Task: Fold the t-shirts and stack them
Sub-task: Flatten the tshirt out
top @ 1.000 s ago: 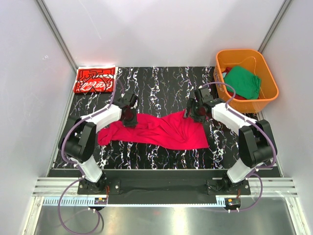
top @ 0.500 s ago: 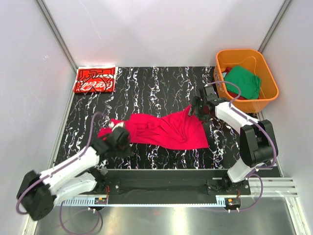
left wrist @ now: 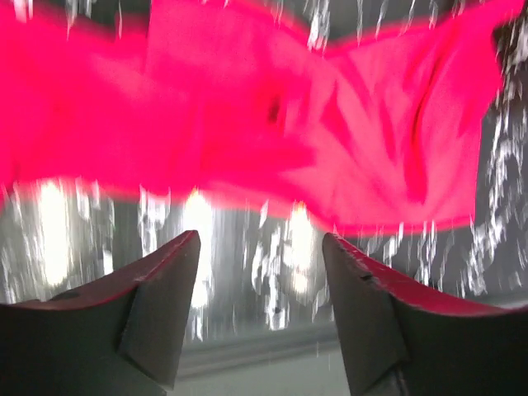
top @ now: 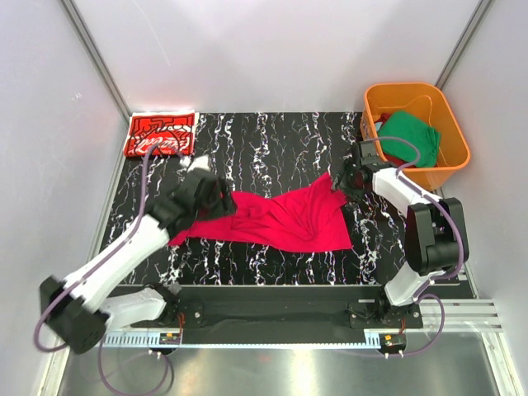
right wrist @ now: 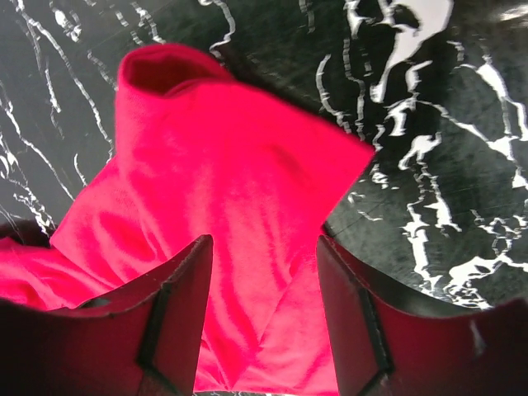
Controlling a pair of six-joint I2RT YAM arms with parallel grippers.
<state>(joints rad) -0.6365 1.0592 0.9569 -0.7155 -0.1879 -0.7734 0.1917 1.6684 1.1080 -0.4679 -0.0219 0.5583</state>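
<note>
L gripper (top: pixel 216 198) back over left end of crimson tee (top: pixel 280 219) lying mid bench (top: pixel 272 136), jaws apart w/ nothing in them, R gripper (top: pixel 346 182) apart astride its far-right corner, tee unfolded, regrasp likely next.

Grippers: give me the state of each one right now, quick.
Left gripper: open, nothing between the fingers; the crimson t-shirt lies just ahead.
Right gripper: open, fingers either side of the crimson t-shirt's corner, not clamped.
</note>
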